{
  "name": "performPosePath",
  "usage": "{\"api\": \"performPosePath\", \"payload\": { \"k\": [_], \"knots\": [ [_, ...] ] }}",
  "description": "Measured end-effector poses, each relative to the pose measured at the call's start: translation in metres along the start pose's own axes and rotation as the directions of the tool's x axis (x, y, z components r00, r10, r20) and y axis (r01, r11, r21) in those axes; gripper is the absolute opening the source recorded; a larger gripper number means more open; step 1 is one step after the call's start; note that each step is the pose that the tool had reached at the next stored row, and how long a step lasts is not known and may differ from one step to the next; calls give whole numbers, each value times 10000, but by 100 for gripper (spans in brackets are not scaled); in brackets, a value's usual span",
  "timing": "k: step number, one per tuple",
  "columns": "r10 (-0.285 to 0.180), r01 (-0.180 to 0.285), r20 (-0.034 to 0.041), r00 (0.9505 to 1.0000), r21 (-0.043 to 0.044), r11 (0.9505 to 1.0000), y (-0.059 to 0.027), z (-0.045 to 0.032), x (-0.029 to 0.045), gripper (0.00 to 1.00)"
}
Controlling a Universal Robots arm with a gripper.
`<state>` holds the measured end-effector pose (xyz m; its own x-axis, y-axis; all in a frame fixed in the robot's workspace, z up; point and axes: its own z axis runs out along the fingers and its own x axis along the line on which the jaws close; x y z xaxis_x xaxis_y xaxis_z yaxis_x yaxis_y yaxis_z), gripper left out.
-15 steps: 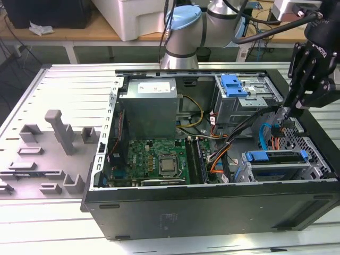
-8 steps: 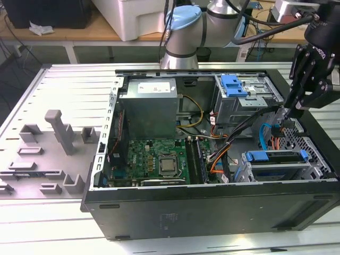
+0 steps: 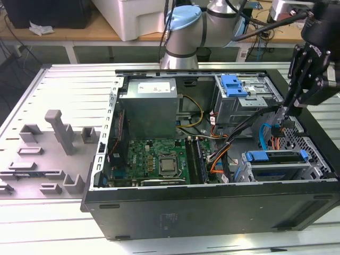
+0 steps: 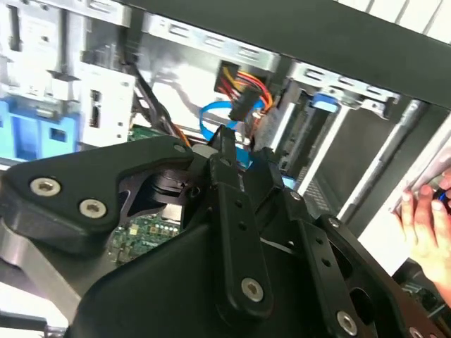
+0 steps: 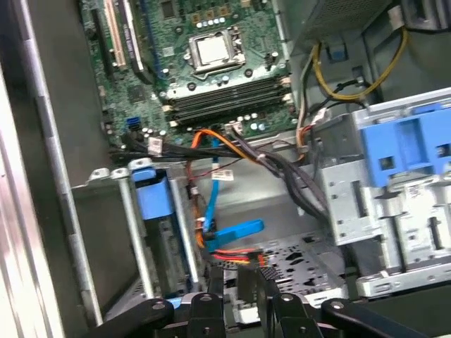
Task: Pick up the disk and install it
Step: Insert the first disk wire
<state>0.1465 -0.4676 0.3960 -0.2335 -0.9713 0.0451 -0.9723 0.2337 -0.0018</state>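
Black gripper (image 3: 286, 112) at the right of the exterior view, pointing down into an open computer case (image 3: 212, 212); whether its jaws are spread or pressed together cannot be told. Just below, at lower right, the disk (image 3: 277, 156) sits in 1 metal drive cage (image 3: 242, 170).

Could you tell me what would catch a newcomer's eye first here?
The open computer case, lying on its side, dominates the exterior view, its green motherboard and grey power-supply box exposed. At that view's right the pincer hangs inside the case by a blue cable, near the blue-railed drive cage. In the second wrist view a person's hand shows near the case.
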Motion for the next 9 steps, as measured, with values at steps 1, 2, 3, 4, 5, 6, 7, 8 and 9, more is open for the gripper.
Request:
{"api": "performPosePath", "payload": {
  "k": [1, 2, 3, 4, 5, 6, 7, 8, 9],
  "knots": [
    [0, 0, -58, 10000, 13, 10000, 12, 0, -58, 33],
    [1, -1, -102, 9999, 22, 10000, 18, 2, -97, 33],
    [5, -4, -129, 9999, 27, 10000, 20, 3, -117, 33],
    [13, -13, -164, 9999, 32, 10000, 20, 5, -136, 33],
    [20, -19, -192, 9998, 36, 10000, 17, 7, -154, 33],
    [26, -26, -214, 9998, 38, 10000, 12, 8, -187, 33],
    [27, -26, -225, 9997, 37, 10000, 10, 7, -213, 33],
    [26, -26, -237, 9997, 35, 10000, 9, 7, -229, 33],
    [27, -27, -250, 9997, 38, 10000, 11, 6, -238, 33]
  ]
}}
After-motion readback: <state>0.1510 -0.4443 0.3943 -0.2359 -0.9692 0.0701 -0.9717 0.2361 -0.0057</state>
